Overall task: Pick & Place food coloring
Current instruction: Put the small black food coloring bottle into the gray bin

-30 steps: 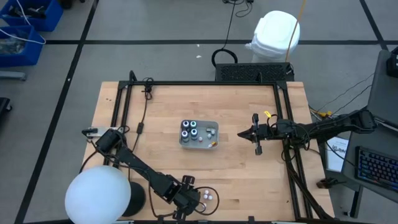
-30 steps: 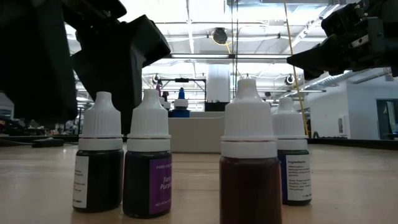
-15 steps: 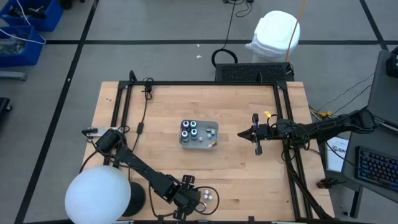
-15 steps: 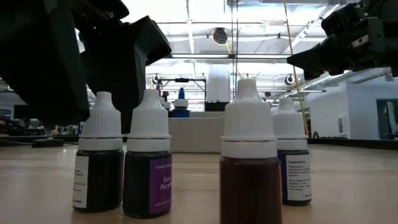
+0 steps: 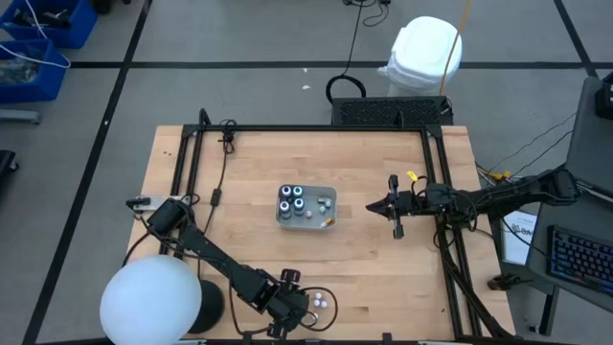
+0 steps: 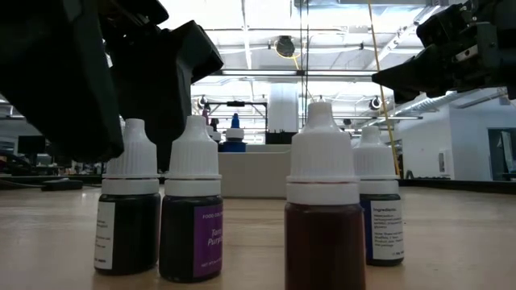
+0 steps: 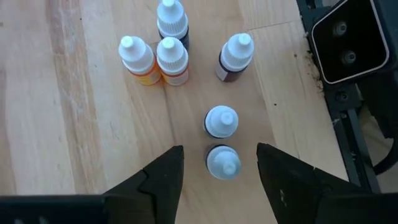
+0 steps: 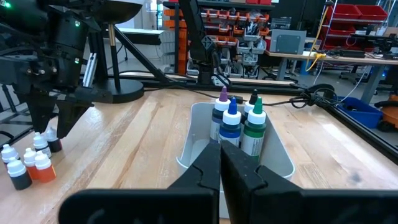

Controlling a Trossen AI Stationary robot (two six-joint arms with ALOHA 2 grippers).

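Bottles of food coloring (image 7: 222, 163) stand clustered on the counter (image 7: 74, 124) beneath my left gripper (image 7: 219, 177), jaws spread around the nearest one. I should descend straight, avoiding its neighbour (image 7: 221, 121), which seems nearly touching. My right gripper (image 5: 375, 207) waits clenched beside the tray (image 5: 306, 221).

Bottles (image 5: 293, 199) in bin (image 5: 327, 220), mid-table (image 5: 249, 163).

Ten dropper bottles (image 7: 222, 121) (four binned)

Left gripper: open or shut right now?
Open. In the left wrist view the left gripper has its fingers spread either side of a white-capped bottle standing upright on the table, not touching it.
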